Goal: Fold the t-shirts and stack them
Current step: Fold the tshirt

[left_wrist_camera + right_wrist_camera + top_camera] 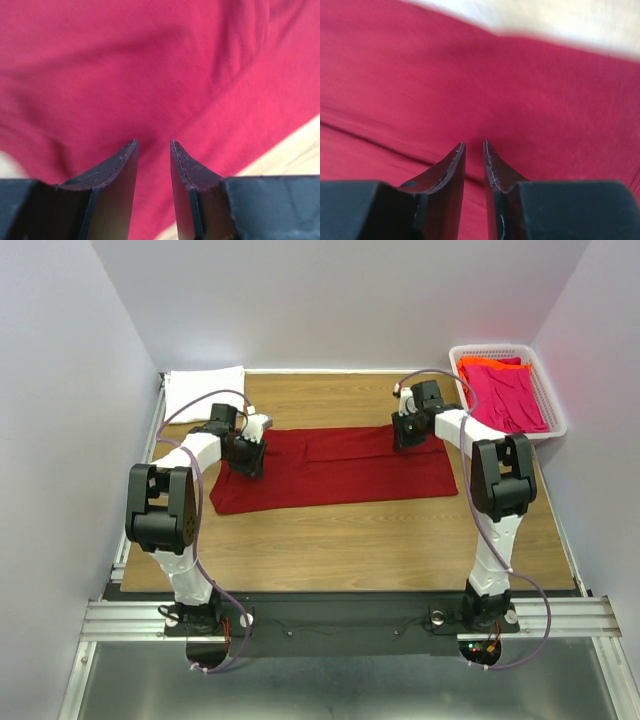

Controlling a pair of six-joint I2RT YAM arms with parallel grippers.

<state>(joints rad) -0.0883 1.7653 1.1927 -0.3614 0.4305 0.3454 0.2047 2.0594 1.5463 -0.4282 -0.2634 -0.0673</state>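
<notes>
The dark red t-shirt [335, 468] lies flat across the middle of the table, folded into a long band. My left gripper [250, 458] is over its left end and my right gripper [408, 436] over the back edge of its right half. In the left wrist view the gripper [152, 142] has its jaws a narrow gap apart, with red cloth [150, 65] just beyond and nothing between them. The right wrist view shows the same: the gripper [474, 144] is slightly open over red cloth [485, 85]. A folded white t-shirt [205, 391] lies at the back left. Pink [510, 398] and orange [480, 367] t-shirts lie in the basket.
The white lattice basket [556, 422] stands at the back right corner. The wooden table [340, 540] shows bare in front of the red shirt. Grey walls close in the back and both sides.
</notes>
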